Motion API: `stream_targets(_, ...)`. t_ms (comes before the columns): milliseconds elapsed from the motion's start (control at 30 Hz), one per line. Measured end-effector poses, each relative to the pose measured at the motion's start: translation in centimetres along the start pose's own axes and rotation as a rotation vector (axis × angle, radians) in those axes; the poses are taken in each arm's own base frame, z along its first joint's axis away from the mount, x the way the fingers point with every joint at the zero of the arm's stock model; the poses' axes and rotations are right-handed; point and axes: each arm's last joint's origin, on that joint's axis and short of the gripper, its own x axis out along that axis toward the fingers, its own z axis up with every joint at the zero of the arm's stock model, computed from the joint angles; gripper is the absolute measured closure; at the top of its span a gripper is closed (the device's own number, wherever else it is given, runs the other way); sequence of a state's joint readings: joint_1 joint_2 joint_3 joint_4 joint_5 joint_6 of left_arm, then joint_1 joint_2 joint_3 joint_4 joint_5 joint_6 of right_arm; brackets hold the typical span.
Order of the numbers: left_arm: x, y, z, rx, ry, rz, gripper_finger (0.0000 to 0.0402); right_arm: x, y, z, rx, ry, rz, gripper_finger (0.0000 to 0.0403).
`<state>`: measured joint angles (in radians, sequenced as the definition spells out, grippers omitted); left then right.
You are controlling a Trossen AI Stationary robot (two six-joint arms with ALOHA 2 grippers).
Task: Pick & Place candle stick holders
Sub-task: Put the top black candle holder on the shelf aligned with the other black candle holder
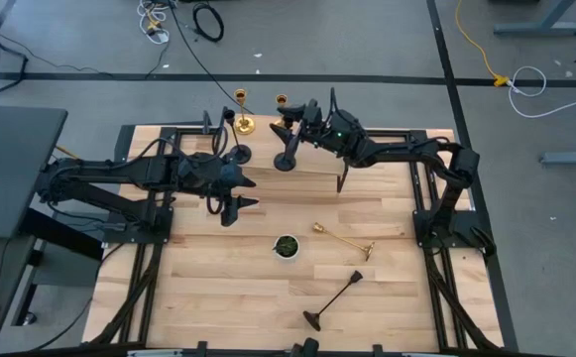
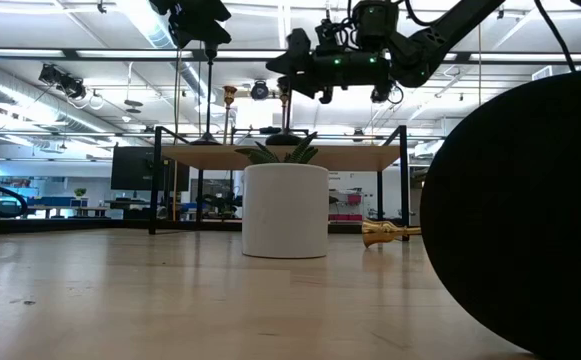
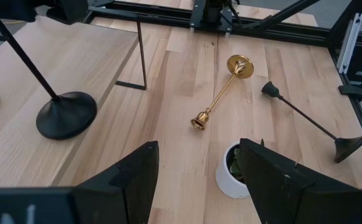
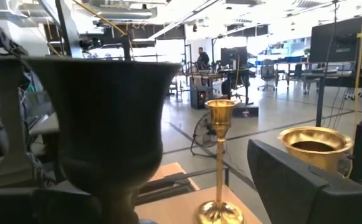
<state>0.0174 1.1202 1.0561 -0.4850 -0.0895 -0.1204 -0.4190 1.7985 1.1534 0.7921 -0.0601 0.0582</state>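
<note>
Two gold holders (image 1: 240, 111) (image 1: 281, 101) and two black ones (image 1: 238, 154) (image 1: 286, 157) stand by their bases on a raised wooden shelf (image 1: 387, 159) at the table's far side. A gold holder (image 1: 343, 239) and a black one (image 1: 333, 300) lie on the table. My right gripper (image 1: 302, 117) is open over the shelf, its fingers on either side of a black holder's top cup (image 4: 106, 118). My left gripper (image 1: 230, 195) is open and empty above the table by the shelf's near edge; its wrist view shows the lying gold holder (image 3: 221, 93) and black holder (image 3: 305, 118). My right gripper has the black holder's top cup (image 4: 124, 149) between its open fingers, close to one of them and well apart from the other finger (image 4: 305, 183). I cannot tell whether it touches the cup. The holder stands upright, its base (image 1: 286, 159) on the shelf.
A small white bowl (image 1: 286, 246) with green contents stands mid-table, near the lying gold holder. The shelf rests on thin black legs (image 3: 140, 56). Black frame rails run along the table's left and right sides. Bare wood lies at the near left.
</note>
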Motion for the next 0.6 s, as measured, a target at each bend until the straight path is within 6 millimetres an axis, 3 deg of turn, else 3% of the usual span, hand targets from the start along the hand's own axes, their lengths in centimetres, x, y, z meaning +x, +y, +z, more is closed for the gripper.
stream_targets(600, 0.00, 0.00, 0.00, 0.001, 0.000, 0.000, 0.0179, -0.03, -0.25, 0.70, -0.022, -0.071, -0.022, 0.0119)
